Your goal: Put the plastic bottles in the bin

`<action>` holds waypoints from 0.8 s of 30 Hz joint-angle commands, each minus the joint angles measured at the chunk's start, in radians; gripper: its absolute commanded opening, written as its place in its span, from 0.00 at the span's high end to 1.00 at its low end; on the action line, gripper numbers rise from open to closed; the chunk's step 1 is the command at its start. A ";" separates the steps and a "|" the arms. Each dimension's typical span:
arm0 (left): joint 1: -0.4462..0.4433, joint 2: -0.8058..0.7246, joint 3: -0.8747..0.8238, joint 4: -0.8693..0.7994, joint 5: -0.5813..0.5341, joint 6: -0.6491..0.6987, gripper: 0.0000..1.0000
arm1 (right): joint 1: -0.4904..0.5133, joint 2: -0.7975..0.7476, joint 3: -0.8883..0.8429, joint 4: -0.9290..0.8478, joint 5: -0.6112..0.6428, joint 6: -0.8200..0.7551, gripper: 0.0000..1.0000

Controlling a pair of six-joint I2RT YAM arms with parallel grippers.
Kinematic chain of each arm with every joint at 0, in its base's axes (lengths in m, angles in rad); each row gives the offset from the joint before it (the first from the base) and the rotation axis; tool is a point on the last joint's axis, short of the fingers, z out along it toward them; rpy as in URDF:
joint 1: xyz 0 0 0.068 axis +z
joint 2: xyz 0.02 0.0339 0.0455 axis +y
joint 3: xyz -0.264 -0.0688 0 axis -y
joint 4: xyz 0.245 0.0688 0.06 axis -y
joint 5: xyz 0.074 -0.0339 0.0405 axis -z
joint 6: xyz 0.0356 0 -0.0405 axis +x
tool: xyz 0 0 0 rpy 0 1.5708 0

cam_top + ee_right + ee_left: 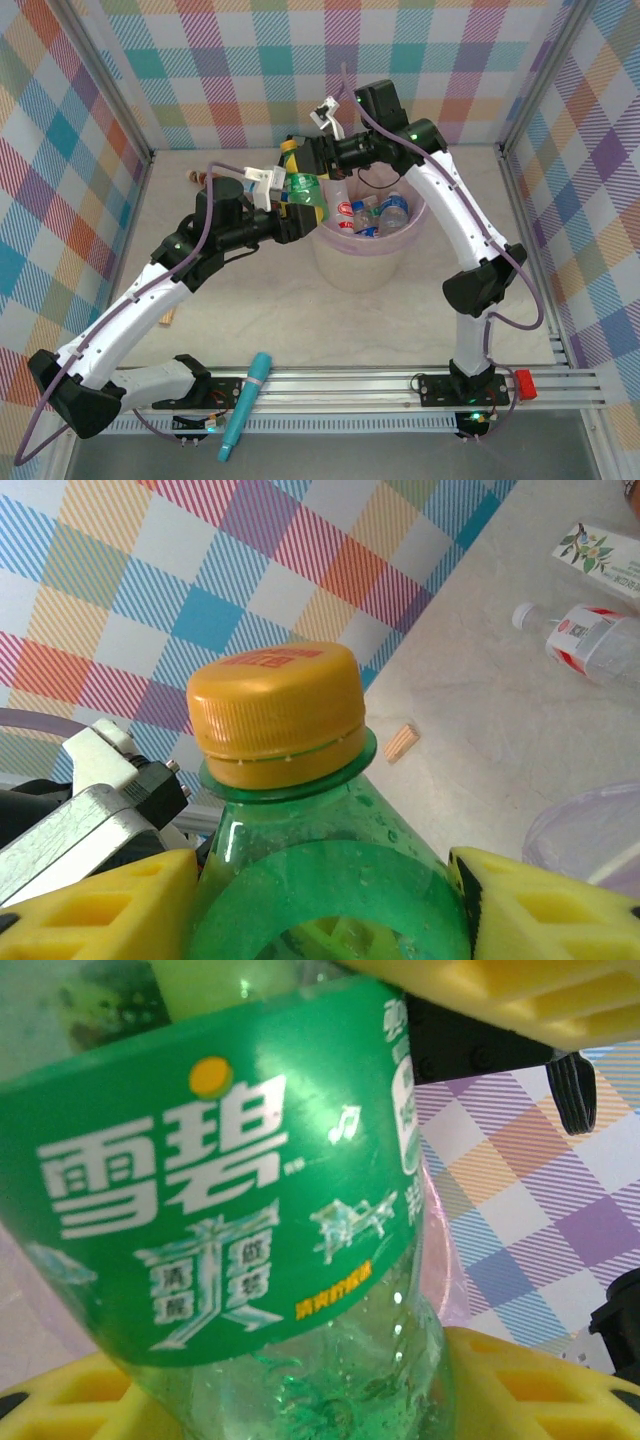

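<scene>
Nearby, green bottle [303,195], bin [345,262], teal tube [245,405].

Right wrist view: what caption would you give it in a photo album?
Orange-capped green bottle sits between the right gripper's yellow fingers, clear bottles lying on the table beyond.

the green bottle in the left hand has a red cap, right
No, the cap is yellow-orange, not red, as the right wrist view shows. The rest holds: the green bottle is in the left hand.
</scene>
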 commanded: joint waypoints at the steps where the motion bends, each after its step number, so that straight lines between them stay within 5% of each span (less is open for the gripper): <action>1: -0.010 0.000 0.040 0.061 -0.013 0.014 0.83 | 0.014 -0.009 0.010 0.010 -0.015 0.003 0.42; 4: -0.009 -0.012 0.038 0.054 -0.031 0.012 0.71 | 0.013 -0.014 0.017 0.038 -0.010 0.018 0.47; 9: -0.008 -0.049 0.022 0.054 -0.080 0.015 0.25 | 0.006 -0.027 0.031 0.098 0.021 0.050 0.50; 12: -0.009 -0.078 0.010 0.055 -0.099 0.022 0.08 | -0.017 -0.041 0.040 0.153 0.043 0.080 0.51; 19: -0.008 -0.126 -0.012 -0.035 -0.161 0.029 0.00 | -0.114 -0.094 0.065 0.183 0.131 0.077 0.52; 24: 0.003 -0.146 -0.049 -0.183 -0.363 0.016 0.00 | -0.146 -0.131 0.057 0.019 0.308 -0.080 0.52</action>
